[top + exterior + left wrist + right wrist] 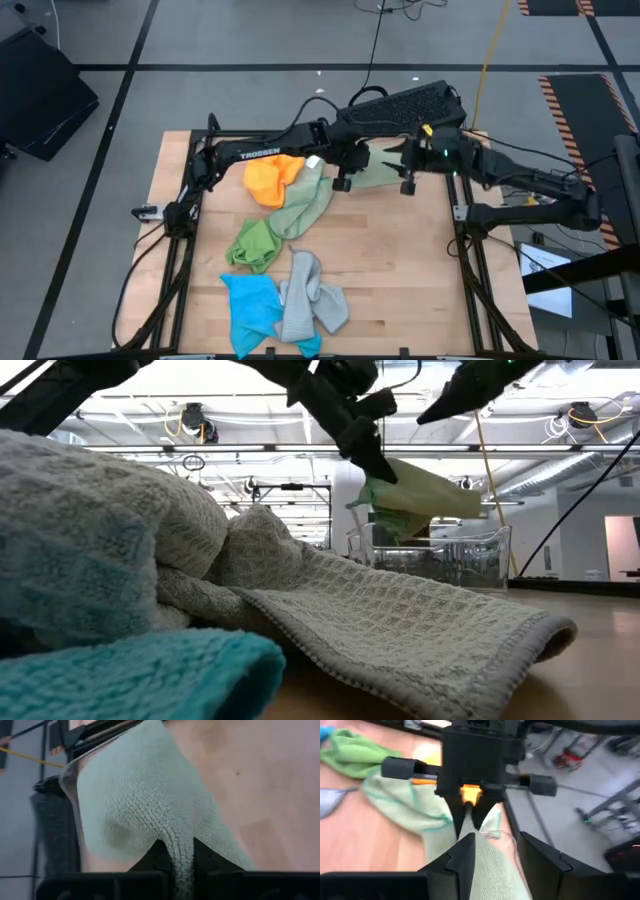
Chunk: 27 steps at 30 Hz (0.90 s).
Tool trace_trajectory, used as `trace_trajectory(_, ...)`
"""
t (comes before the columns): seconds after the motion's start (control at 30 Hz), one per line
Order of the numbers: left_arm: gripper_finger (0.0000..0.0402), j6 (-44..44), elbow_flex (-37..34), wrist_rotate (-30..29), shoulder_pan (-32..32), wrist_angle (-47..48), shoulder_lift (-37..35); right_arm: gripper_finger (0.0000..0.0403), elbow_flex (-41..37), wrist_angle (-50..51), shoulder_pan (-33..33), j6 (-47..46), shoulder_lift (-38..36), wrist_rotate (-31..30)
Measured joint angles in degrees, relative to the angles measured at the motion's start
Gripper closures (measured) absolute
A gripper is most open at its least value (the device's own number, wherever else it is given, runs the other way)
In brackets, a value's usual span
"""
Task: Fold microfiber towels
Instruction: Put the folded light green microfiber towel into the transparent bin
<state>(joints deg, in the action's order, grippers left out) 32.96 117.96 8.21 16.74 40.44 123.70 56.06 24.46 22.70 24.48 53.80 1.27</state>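
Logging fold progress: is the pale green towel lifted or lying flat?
Lifted: the left gripper pinches the pale green towel, hanging above the table.

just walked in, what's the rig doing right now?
Folding microfiber towels. The left gripper is shut on a pale green towel, holding it up at the table's far edge over a clear bin. The right gripper faces it, fingers part open above the same towel. The other towels lie unfolded on the table: orange, another pale green, bright green, blue, grey.

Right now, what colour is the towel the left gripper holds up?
Pale green towel, pinched in the left gripper; clearest in the left wrist view.
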Motion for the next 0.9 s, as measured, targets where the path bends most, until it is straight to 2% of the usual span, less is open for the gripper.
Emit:
trace_trajectory(0.23, 0.038, 6.7, 1.6, -6.8, -1.4, 1.1, 0.0, 0.0218, 4.3, 7.5, 10.5, 8.3, 7.3, 14.8)
trace_trajectory(0.43, 0.038, 14.1, 1.6, -17.8, -3.1, 1.6, 0.0, 0.0183, 4.4, 6.2, 12.7, 11.2, 11.7, 18.5)
trace_trajectory(0.6, 0.038, 17.6, 1.6, -22.1, -4.0, 3.6, 0.0, 0.0171, 4.4, 3.0, 12.6, 13.4, 11.8, 22.8)
trace_trajectory(0.8, 0.038, 20.8, 1.6, -30.1, -6.1, 3.8, -0.3, 0.0142, 4.4, 2.1, 12.2, 13.2, 12.7, 23.2)
trace_trajectory(0.9, 0.038, 21.0, 1.6, -31.2, -7.4, 3.4, -0.7, 0.0134, 4.4, 1.9, 11.6, 11.3, 13.1, 24.7)
